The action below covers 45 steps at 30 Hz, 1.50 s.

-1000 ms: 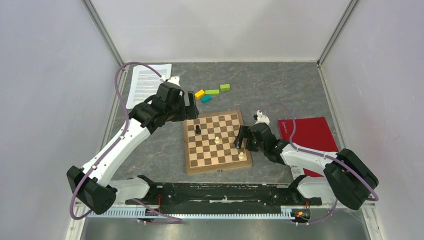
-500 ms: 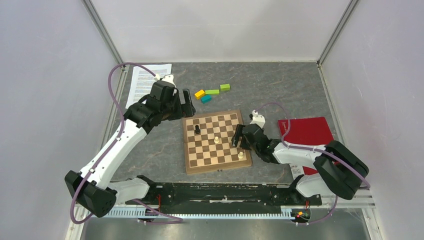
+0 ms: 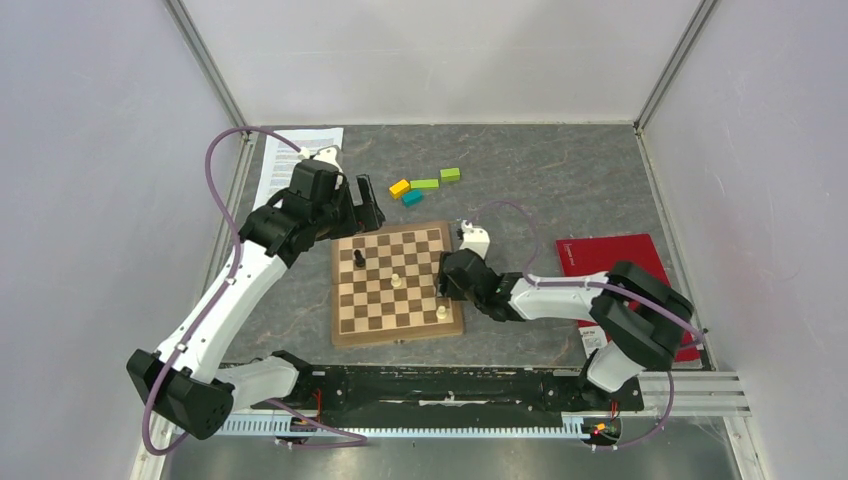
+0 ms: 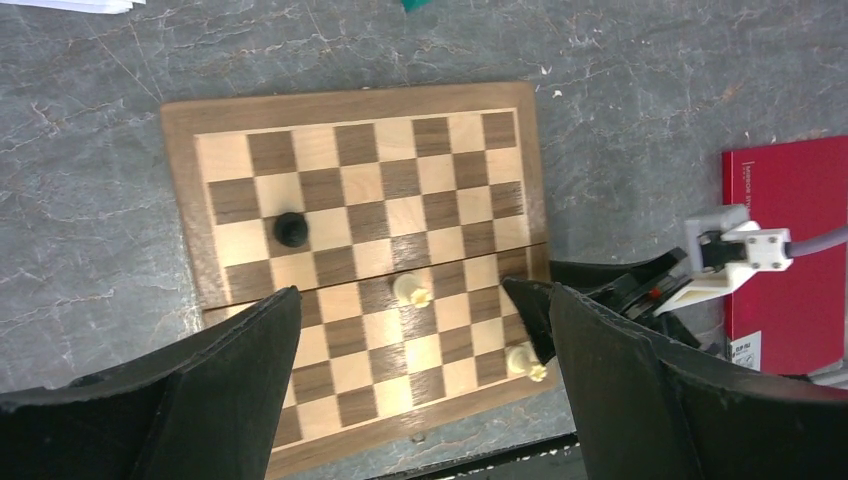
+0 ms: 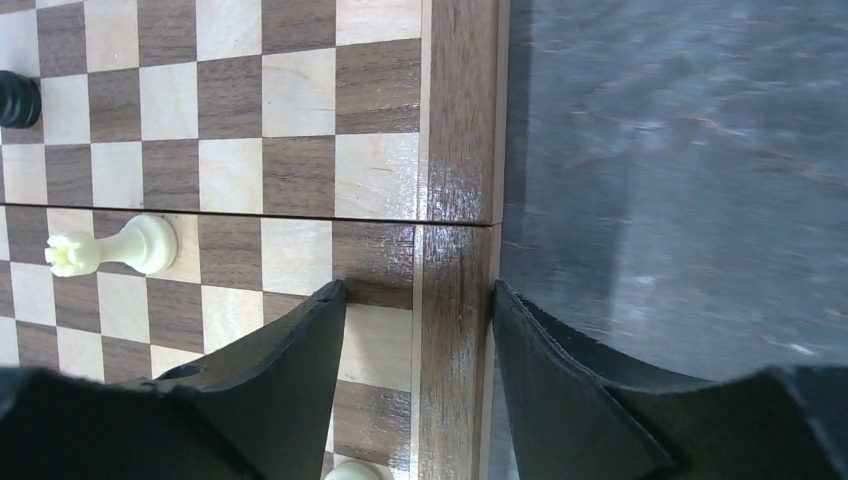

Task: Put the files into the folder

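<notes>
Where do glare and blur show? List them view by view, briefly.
Right wrist: glare streaks the chessboard near its border, the table looks smeared, and the right claw is soft. Left wrist: the board is sharp, while the left claw is dark and blurred. Top external: even light, only faint shadows.

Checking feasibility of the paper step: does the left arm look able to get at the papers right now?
Probably yes. The papers lie in the far left corner with nothing on them, right beside the left arm's wrist. The left tool hangs open and empty over the chessboard's far edge.
</notes>
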Each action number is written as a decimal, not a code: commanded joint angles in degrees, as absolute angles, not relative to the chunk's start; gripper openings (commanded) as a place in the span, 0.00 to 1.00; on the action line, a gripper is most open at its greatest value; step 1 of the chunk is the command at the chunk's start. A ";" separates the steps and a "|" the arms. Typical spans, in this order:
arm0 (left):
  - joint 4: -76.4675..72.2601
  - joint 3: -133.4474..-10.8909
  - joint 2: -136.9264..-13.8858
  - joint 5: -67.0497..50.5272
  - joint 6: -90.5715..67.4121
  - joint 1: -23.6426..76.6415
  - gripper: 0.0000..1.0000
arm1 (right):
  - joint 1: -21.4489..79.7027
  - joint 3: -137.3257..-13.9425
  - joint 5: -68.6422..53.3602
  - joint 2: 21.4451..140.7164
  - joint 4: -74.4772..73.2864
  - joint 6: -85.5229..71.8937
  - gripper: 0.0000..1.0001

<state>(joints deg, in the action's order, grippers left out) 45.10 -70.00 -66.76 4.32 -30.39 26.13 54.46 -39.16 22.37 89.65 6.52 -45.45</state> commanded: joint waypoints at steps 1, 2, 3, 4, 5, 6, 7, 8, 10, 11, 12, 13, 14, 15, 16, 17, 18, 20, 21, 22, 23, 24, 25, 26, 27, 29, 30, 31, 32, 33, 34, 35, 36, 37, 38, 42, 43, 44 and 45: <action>45.42 -71.35 -64.94 2.88 -27.68 24.98 1.00 | 57.74 -46.00 21.95 94.76 5.54 -45.64 0.57; 45.77 -71.57 -64.87 2.72 -27.68 24.84 1.00 | 58.26 -47.49 21.75 95.85 5.37 -45.63 0.57; 45.95 -71.78 -64.79 2.58 -27.77 24.64 1.00 | 58.94 -48.79 21.63 97.06 5.24 -45.73 0.57; 46.17 -71.89 -64.66 2.48 -27.83 24.54 1.00 | 59.67 -50.29 21.46 98.20 4.91 -45.98 0.57; 46.40 -72.06 -64.58 2.28 -27.91 24.44 1.00 | 60.24 -51.52 21.22 99.17 4.52 -46.33 0.58; 46.56 -72.15 -64.48 2.13 -28.09 24.37 1.00 | 60.93 -52.88 20.92 100.29 4.35 -46.85 0.58; 46.71 -72.28 -64.21 1.80 -28.29 24.31 1.00 | 61.67 -54.09 20.61 101.17 4.21 -47.66 0.58; 46.91 -72.41 -64.02 1.40 -28.58 24.30 1.00 | 62.10 -54.96 20.08 102.23 4.28 -48.37 0.58; 47.25 -72.72 -63.60 0.69 -29.12 24.25 1.00 | 63.28 -56.84 19.41 103.91 4.39 -50.41 0.58; 47.53 -72.97 -63.45 0.30 -29.33 24.24 1.00 | 63.79 -57.47 18.89 104.80 4.79 -51.41 0.58; 47.86 -73.26 -63.27 0.26 -29.43 24.18 1.00 | 64.38 -58.04 18.46 105.61 5.46 -52.43 0.58; 48.09 -73.58 -63.08 0.26 -29.57 24.18 1.00 | 65.00 -59.00 18.03 106.36 6.06 -53.14 0.58; 48.32 -73.94 -62.94 0.26 -29.57 24.23 1.00 | 65.74 -59.92 17.94 107.40 6.44 -53.56 0.58; 48.63 -74.27 -62.81 -1.03 -29.62 24.22 1.00 | 66.31 -61.31 17.86 108.36 6.54 -54.16 0.57; 48.88 -74.84 -62.59 -1.06 -29.64 24.18 1.00 | 66.87 -62.69 17.57 109.73 6.70 -54.56 0.58; 49.28 -75.40 -62.38 -1.17 -29.62 24.18 1.00 | 67.28 -64.45 17.09 111.13 6.93 -54.82 0.58; 49.49 -75.92 -62.16 -1.27 -29.61 24.18 1.00 | 67.61 -66.51 16.44 112.45 7.02 -54.98 0.57; 50.20 -77.23 -61.68 -1.37 -29.48 24.13 1.00 | 68.21 -70.27 15.35 115.21 7.07 -55.33 0.57; 50.52 -77.99 -61.53 -1.40 -29.33 24.10 1.00 | 68.46 -71.96 15.15 116.66 7.17 -55.38 0.57; 51.05 -78.70 -61.38 -1.31 -29.23 24.13 1.00 | 68.70 -73.95 14.99 117.79 7.29 -55.37 0.57; 51.47 -79.49 -61.26 -1.23 -29.05 24.10 1.00 | 68.92 -75.89 14.64 119.15 7.23 -55.69 0.57; 51.80 -80.27 -61.13 -1.26 -28.98 24.13 1.00 | 69.06 -77.37 14.31 120.47 7.35 -56.04 0.57; 52.15 -80.76 -60.97 -1.25 -28.84 24.13 1.00 | 69.15 -79.06 14.19 121.46 7.49 -56.23 0.58; 52.42 -81.33 -60.80 -1.26 -28.69 24.10 1.00 | 69.46 -80.42 14.13 122.63 7.65 -56.41 0.57; 52.70 -81.74 -60.63 -1.27 -28.74 24.08 1.00 | 69.70 -81.81 14.05 123.40 8.15 -56.34 0.57; 52.91 -82.38 -60.11 -1.28 -28.71 24.15 1.00 | 70.10 -84.48 13.81 125.59 9.14 -55.87 0.57; 53.08 -82.63 -60.02 -1.30 -28.70 24.15 1.00 | 70.18 -85.68 13.44 126.55 9.91 -55.54 0.58; 53.24 -82.87 -59.86 -1.31 -28.69 24.14 1.00 | 70.22 -86.91 12.98 127.64 10.65 -55.26 0.57; 53.46 -83.07 -59.66 -1.14 -28.72 24.14 1.00 | 70.27 -88.27 12.69 128.61 11.40 -55.14 0.57; 53.65 -83.14 -59.52 -1.03 -28.74 24.08 1.00 | 70.23 -88.93 11.76 129.69 12.95 -55.11 0.58; 53.74 -83.23 -59.31 -1.04 -28.77 24.08 1.00 | 70.22 -89.39 10.35 130.73 15.02 -55.13 0.57; 53.85 -83.24 -59.12 -0.91 -28.80 24.09 1.00 | 70.29 -90.11 9.25 131.56 17.00 -55.12 0.57; 53.88 -83.28 -59.02 -0.94 -28.83 24.09 1.00 | 70.39 -90.92 8.34 132.80 18.47 -54.84 0.57; 53.97 -83.24 -58.84 -0.83 -28.81 24.09 1.00 | 70.49 -92.22 7.61 134.09 19.90 -54.19 0.57; 53.96 -83.23 -58.78 -0.84 -28.83 24.09 1.00 | 70.57 -93.53 7.06 135.22 20.53 -53.39 0.58; 54.06 -83.19 -58.54 -0.79 -28.99 24.08 1.00 | 70.63 -98.67 4.72 139.58 23.40 -51.59 0.59; 54.10 -83.11 -58.46 -0.78 -29.09 24.09 1.00 | 70.53 -99.61 3.88 140.65 23.95 -51.01 0.59; 54.07 -83.03 -58.49 -0.79 -29.08 24.10 1.00 | 70.52 -100.67 3.27 141.27 23.79 -50.67 0.59; 54.05 -82.90 -58.40 -0.76 -29.10 24.09 1.00 | 70.54 -101.19 3.02 141.73 23.58 -50.31 0.60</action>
<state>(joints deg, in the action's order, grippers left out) 54.28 -81.10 -59.51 -0.32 -30.44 24.45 70.00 -96.60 6.59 138.93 18.94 -52.90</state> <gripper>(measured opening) 0.995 0.591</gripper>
